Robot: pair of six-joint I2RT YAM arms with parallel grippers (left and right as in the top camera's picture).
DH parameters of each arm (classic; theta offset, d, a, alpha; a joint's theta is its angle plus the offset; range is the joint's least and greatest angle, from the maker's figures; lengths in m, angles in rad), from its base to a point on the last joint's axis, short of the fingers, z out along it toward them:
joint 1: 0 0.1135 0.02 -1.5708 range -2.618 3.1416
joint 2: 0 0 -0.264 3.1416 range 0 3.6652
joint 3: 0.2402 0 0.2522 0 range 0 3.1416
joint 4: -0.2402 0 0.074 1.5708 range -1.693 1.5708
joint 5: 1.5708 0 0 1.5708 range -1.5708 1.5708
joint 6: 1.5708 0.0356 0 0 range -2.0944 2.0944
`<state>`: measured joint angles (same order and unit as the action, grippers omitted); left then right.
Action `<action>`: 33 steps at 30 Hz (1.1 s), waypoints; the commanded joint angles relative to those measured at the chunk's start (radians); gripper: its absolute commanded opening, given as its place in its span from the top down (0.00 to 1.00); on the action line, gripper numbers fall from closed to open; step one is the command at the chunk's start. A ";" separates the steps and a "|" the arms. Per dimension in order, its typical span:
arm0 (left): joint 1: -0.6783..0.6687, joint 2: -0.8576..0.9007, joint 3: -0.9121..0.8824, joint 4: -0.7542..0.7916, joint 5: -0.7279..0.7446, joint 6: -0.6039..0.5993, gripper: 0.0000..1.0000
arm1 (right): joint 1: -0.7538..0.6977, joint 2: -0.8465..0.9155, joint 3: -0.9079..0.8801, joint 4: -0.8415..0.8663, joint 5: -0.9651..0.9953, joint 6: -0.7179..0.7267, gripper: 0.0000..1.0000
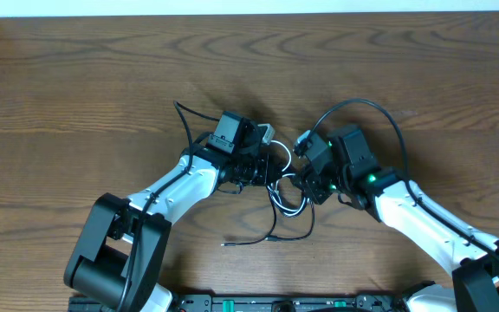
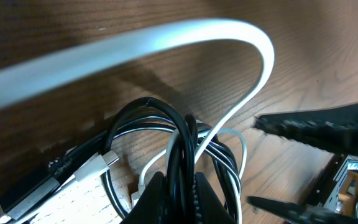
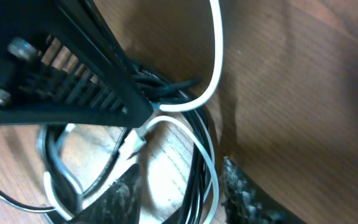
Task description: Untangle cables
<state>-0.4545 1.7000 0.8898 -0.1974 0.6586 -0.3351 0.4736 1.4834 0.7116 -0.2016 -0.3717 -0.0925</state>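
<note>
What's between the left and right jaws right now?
Tangled loops of the thin black cord and thin white cord, clearest in the left wrist view, also visible overhead.

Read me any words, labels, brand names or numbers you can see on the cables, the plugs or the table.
No text can be read in any view.
white cable and black cable: no print visible on the cords or plugs.
table: wood grain only, no writing.
dark bar at the bottom edge of the overhead view: small markings, too small to read.
</note>
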 commanded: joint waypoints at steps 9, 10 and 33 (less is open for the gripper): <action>-0.002 0.011 -0.003 0.001 0.004 0.027 0.93 | -0.001 0.000 -0.094 0.106 0.085 0.014 0.60; -0.002 0.011 -0.003 0.001 0.003 0.027 0.92 | -0.001 0.009 -0.094 0.109 0.085 0.026 0.62; 0.000 0.011 -0.003 -0.045 -0.163 -0.045 0.92 | -0.018 -0.202 -0.092 0.049 0.238 0.259 0.99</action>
<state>-0.4549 1.7000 0.8898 -0.2344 0.5400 -0.3702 0.4648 1.3247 0.6193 -0.1326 -0.2325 0.0715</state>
